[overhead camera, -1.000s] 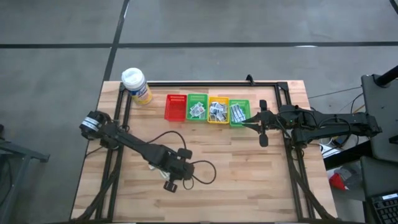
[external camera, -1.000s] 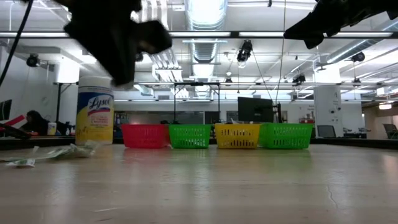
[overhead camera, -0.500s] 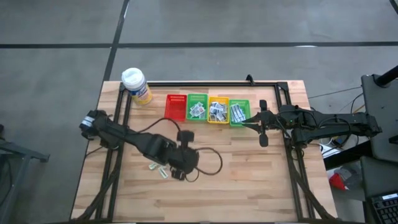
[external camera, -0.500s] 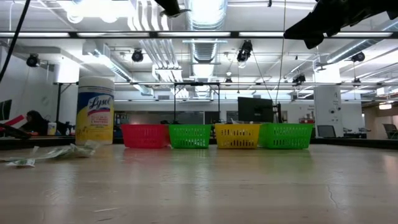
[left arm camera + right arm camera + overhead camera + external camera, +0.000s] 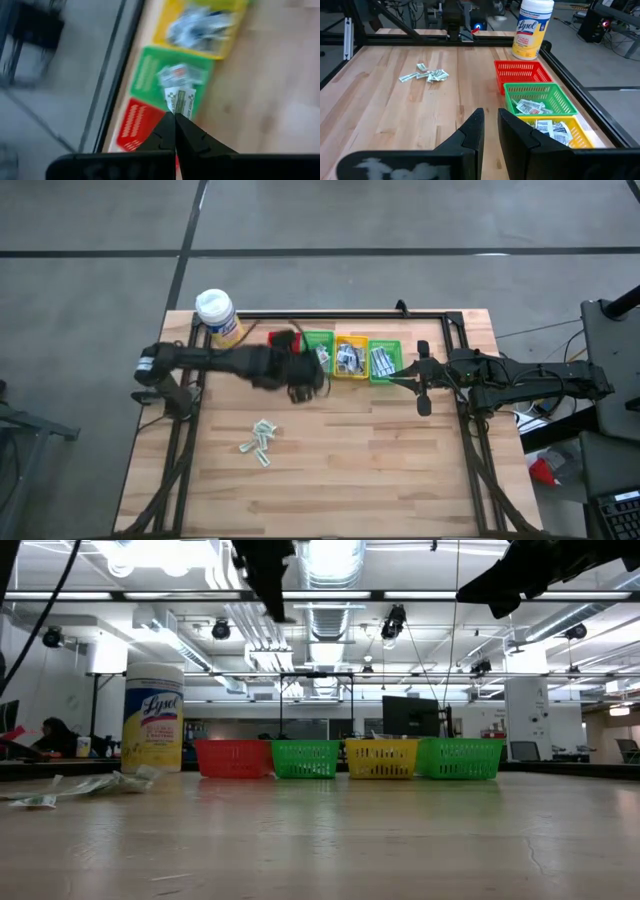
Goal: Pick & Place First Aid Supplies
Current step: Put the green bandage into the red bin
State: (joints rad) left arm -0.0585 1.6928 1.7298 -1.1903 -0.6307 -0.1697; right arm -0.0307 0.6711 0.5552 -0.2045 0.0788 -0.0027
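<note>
Landmark taken: the row of four baskets along the far side of the tabletop [image 5: 400,470].

Nearest the viewer, well short of the row and toward its red end, a small loose pile of packets [image 5: 258,442] lies on the bare wood, unattended.

Over the row itself, the left hand [image 5: 174,117] hangs above the junction of the red basket [image 5: 281,352] and the first green basket [image 5: 318,350]; its fingers are pressed together, pinching one packet [image 5: 180,101] by its short edge; the packet's long axis runs straight out from the fingertips, over the green basket, which already holds a few packets.

Judgement: the release turns on that relation; the packet is still high above the baskets, so it should move across to the red basket and down before the fingers open.

The yellow basket [image 5: 350,357] and second green basket [image 5: 385,360] also hold packets.

Beside the row's second green end, the right hand [image 5: 422,380] waits, fingers slightly parted, holding nothing.

Beyond the red end stands a yellow bottle [image 5: 218,317].
</note>
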